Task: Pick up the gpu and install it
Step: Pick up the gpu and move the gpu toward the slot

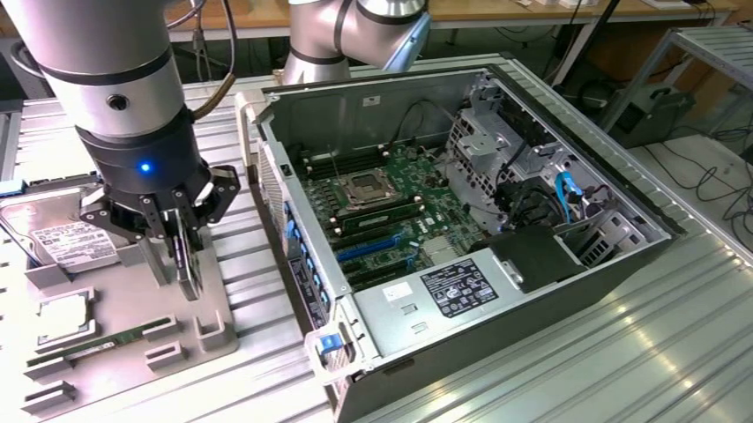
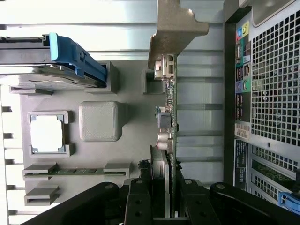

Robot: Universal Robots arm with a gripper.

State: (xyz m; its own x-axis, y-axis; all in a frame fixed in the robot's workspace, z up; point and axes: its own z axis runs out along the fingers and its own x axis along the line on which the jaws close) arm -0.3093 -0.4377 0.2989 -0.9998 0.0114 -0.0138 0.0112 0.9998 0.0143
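Observation:
The gpu (image 1: 189, 261) stands on edge over the grey fixture tray (image 1: 123, 295), on the exterior view's left of the open computer case (image 1: 553, 264). My gripper (image 1: 179, 264) reaches straight down with its black fingers clamped on either face of the card. In the wrist view the gpu (image 2: 169, 117) runs edge-on away from my gripper (image 2: 166, 187), and its silver bracket (image 2: 174, 28) is at the far end. Whether the card still rests in its tray holder I cannot tell.
On the tray lie a hard drive (image 1: 65, 242) with a blue handle (image 2: 75, 58), a square processor (image 2: 47, 133) and a narrow memory stick (image 2: 75, 172). The case's motherboard (image 1: 389, 207) faces up. The case's perforated rear panel (image 2: 272, 84) is close beside the card.

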